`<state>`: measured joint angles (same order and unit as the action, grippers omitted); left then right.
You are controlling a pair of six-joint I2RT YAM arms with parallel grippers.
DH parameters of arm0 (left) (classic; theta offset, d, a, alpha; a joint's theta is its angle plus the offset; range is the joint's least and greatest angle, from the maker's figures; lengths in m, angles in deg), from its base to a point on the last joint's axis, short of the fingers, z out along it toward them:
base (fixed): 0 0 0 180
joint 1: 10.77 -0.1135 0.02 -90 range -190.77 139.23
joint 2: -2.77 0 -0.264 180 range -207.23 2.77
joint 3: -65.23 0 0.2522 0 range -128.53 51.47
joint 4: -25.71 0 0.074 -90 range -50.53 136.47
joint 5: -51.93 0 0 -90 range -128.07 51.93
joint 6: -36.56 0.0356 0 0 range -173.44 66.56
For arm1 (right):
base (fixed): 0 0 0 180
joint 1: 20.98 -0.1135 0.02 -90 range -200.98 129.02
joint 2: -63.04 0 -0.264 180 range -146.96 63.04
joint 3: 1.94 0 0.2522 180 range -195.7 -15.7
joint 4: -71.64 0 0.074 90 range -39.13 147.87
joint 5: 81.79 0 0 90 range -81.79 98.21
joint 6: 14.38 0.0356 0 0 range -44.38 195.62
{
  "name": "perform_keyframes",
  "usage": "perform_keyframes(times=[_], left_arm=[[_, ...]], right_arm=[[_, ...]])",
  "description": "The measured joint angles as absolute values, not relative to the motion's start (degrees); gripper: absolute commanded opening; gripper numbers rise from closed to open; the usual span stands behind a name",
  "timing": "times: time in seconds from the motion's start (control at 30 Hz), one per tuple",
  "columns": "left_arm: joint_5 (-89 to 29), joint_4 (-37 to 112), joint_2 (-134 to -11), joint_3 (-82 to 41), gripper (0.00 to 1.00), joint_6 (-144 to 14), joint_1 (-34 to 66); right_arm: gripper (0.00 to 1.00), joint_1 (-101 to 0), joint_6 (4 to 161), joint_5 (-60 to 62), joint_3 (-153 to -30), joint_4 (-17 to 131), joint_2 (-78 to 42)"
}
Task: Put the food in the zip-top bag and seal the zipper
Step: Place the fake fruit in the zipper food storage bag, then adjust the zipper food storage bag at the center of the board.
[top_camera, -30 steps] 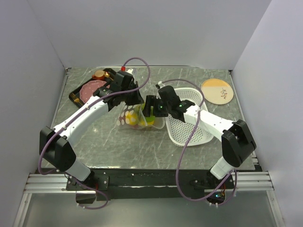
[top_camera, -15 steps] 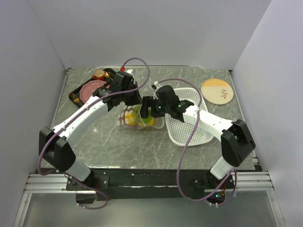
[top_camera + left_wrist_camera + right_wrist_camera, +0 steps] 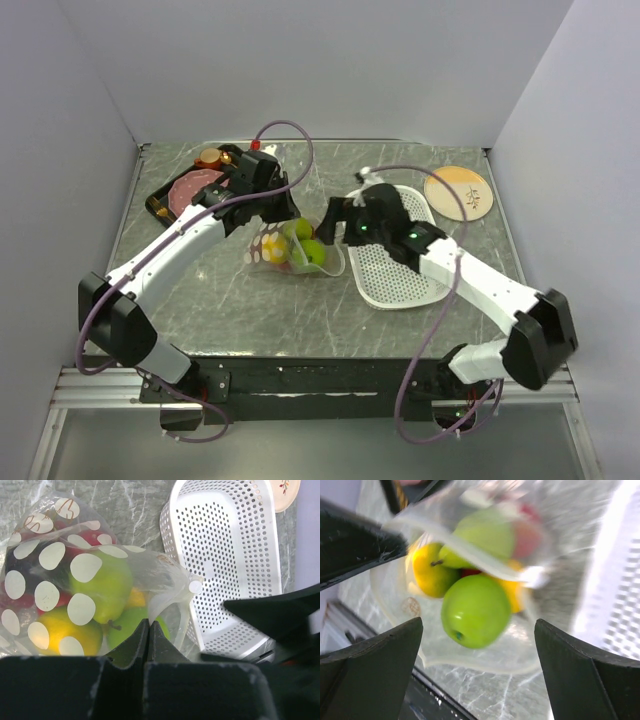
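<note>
The zip-top bag (image 3: 285,250) lies at mid-table, clear with white dots, its mouth facing right. My left gripper (image 3: 148,623) is shut on the film at the bag's mouth edge, beside the whitish zipper (image 3: 186,615). Food shows inside: green apples (image 3: 107,587), a yellow citrus (image 3: 55,630) and something red further in. My right gripper (image 3: 480,665) stands wide open just outside the mouth, holding nothing. A green apple (image 3: 475,610) lies right in front of it on the bag's lower film. In the top view the right gripper (image 3: 330,222) sits right of the bag.
A white perforated basket (image 3: 395,265) lies right of the bag, under the right arm. A round plate (image 3: 459,190) sits at the back right. At the back left, a dark tray (image 3: 160,200) holds a pink plate, with a brown round piece (image 3: 210,157) behind it.
My right gripper has opened wider and drawn back to the right from the bag's mouth, leaving a green apple there. The left gripper has kept its hold on the bag.
</note>
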<state>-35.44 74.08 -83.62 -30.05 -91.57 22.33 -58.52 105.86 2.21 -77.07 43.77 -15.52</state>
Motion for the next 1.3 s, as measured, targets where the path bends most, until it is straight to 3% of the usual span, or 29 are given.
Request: perform_keyframes(times=[0.03,0.07,0.1,0.23,0.53,1.1,1.3], left_arm=[[-35.5,74.1,-83.5,-30.1,0.01,-91.6,22.3],[-35.5,74.1,-83.4,-30.1,0.01,-91.6,22.3],[-35.5,74.1,-83.3,-30.0,0.01,-91.6,22.3],[-35.5,74.1,-82.5,-29.5,0.01,-91.6,22.3],[-35.5,74.2,-82.2,-29.4,0.01,-91.6,22.3],[-35.3,74.2,-82.2,-29.4,0.01,-91.6,22.3],[-35.3,74.2,-82.2,-29.4,0.01,-91.6,22.3]], right_arm=[[0.88,-57.3,106.1,3.1,-76.3,43.6,-13.8],[0.77,-55.9,106.4,3.5,-76.0,43.4,-12.4],[0.73,-54.8,106.6,3.9,-76.0,43.3,-11.9],[0.66,-50.7,107.1,2.8,-75.6,43.7,-12.8],[0.66,-50.3,114.2,-7.8,-73.2,49.8,-17.1],[0.44,-50.3,123.0,-10.1,-73.6,53.8,-23.1],[0.51,-50.3,124.6,-9.1,-73.5,54.5,-23.1]])
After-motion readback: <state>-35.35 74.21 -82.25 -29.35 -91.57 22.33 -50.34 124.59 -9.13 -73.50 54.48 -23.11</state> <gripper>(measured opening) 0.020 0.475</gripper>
